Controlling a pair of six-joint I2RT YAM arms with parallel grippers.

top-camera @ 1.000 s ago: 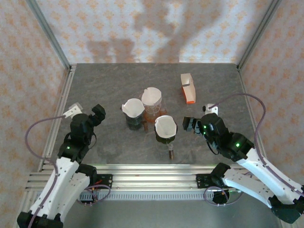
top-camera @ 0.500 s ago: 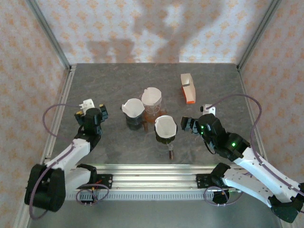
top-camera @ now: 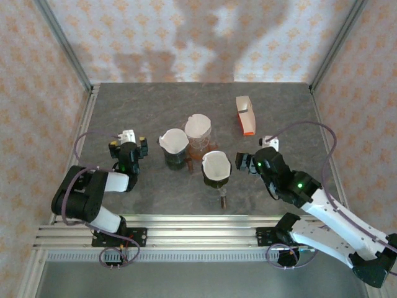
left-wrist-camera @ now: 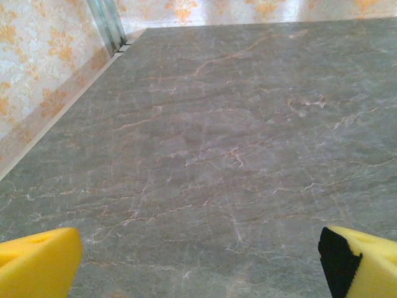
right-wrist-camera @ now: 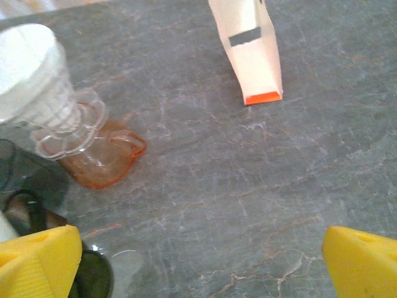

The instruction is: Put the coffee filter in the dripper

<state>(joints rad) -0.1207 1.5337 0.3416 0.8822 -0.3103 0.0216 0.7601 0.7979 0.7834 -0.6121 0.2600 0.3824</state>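
Top external: filter [top-camera: 216, 163] sits in nearest dripper [top-camera: 216, 180] on bench [top-camera: 279, 112]; two more drippers [top-camera: 174, 159] likewise lined.
Left claw [left-wrist-camera: 198, 257]: wide, empty.
Right claw [right-wrist-camera: 201, 261]: wide, empty (just beside nearest dripper).
Progress: looks done.

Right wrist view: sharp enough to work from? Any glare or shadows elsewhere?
Right wrist view: the clear orange-tinted dripper and the white carton with the orange end read clearly, no glare; the yellow fingertips are soft. Left wrist view: grey marble tabletop slightly soft, evenly lit. Top external view: sharp, with blurry shadows on the patterned back wall.
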